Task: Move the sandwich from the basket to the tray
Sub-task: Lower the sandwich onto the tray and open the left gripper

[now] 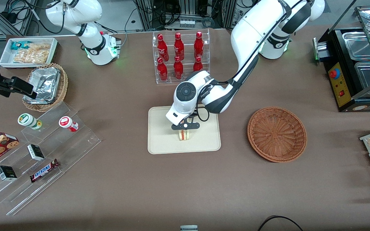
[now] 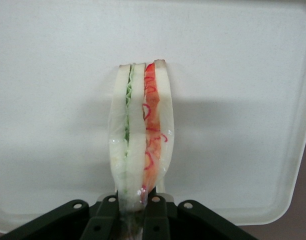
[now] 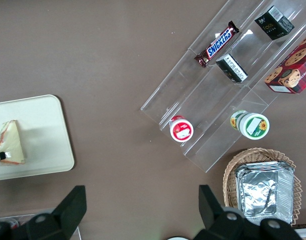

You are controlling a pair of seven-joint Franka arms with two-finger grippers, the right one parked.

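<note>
Gripper: our black two-finger gripper (image 1: 185,128) pinches the sandwich over the tray.
Sandwich: pale triangular bread wedge (image 2: 140,130), red and green filling, on the flat cream rectangular tray (image 1: 159,141).
Basket: round reddish-brown wicker basket (image 1: 277,133), beside the tray.

Six red bottles (image 1: 178,57), two wicker baskets (image 1: 277,133), one tray (image 1: 159,141), one sandwich (image 1: 185,134), one Snickers bar (image 1: 44,170).

Brown-covered table (image 1: 185,186) under even light, cabling above
</note>
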